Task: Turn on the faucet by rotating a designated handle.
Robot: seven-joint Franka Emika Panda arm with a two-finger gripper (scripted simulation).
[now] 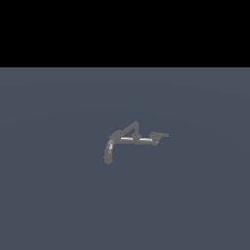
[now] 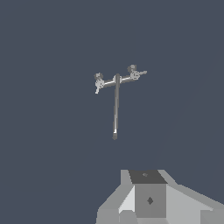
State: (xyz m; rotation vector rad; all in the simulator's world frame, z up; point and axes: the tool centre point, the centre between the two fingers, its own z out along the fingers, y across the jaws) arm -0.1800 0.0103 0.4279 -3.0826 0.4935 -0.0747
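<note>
Gripper: nearest to the wrist camera was a grey and white blocky part of the hand, low in the picture. Only one fingertip was visible, so I cannot tell if the fingers were spread or pressed together. It held nothing that the pictures showed. The exterior view did not show the arm at all.

Gap: between the gripper and the faucet was only bare floor. The two were well apart, so I judge that the approach was not yet begun.

Faucet: it was small, dull grey, standing alone near the middle of the exterior view. A thin straight pipe ran level, and a thicker curved spout turned down at the exterior view's left end. A longer slanted bar made a peak above the pipe.

Handle: a short thin lever was jutting level from a small knob at the exterior view's right end of the pipe, pointing away from the spout. It stood free on all sides, probably so that a finger could push it around the knob. In the wrist view I could not tell for sure which of the two knobs carried it.

Surface: a flat, plain, dark blue-grey floor, without marks.

Room: beyond the floor was only black background; no walls were visible.
</note>
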